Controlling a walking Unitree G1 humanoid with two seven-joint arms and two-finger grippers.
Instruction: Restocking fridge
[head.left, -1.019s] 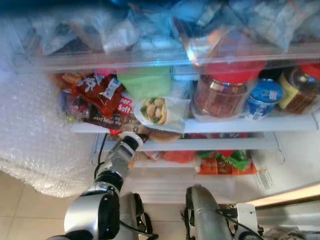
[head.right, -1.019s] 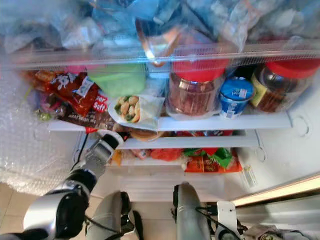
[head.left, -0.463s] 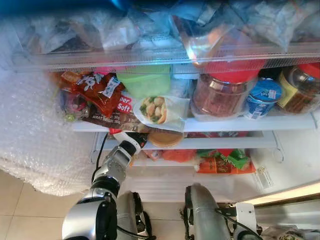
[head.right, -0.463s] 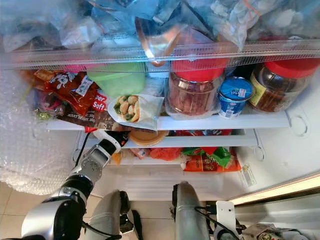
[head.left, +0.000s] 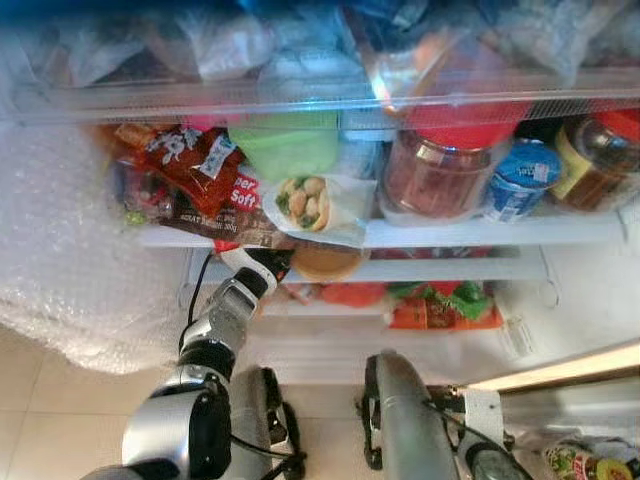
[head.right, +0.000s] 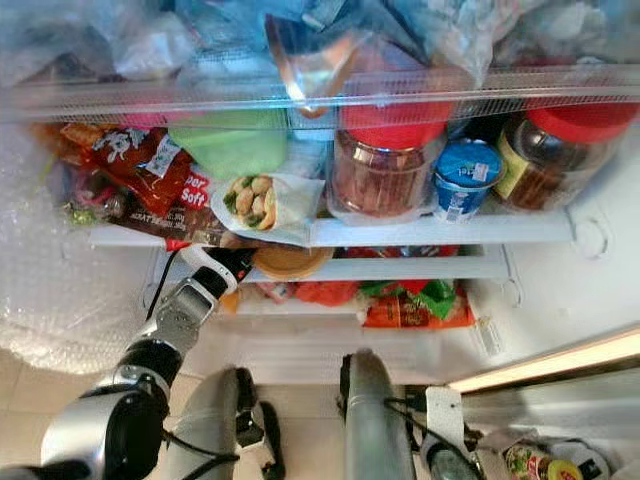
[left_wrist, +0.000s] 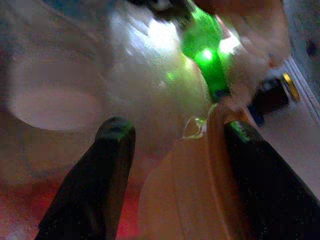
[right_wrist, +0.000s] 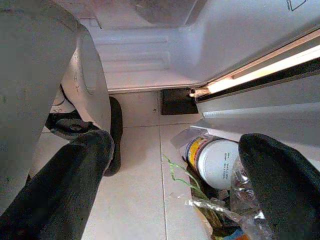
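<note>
Open fridge, viewed from the head camera. Landmark: the orange tub (head.left: 326, 262) on the second shelf (head.left: 450, 268), its rim at that shelf's front edge. Left of the tub, bubble wrap (head.left: 70, 250) borders the opening; the left gripper (left_wrist: 172, 150) reaches in, fingers (left_wrist: 107, 165) spread around the tub's wall. Above the tub, a wrap packet (head.left: 312, 205) overhangs the upper shelf's lip. Right of the tub, the shelf front lies bare. Far right and below, the right gripper (right_wrist: 180, 165) hangs spread apart over the floor.
</note>
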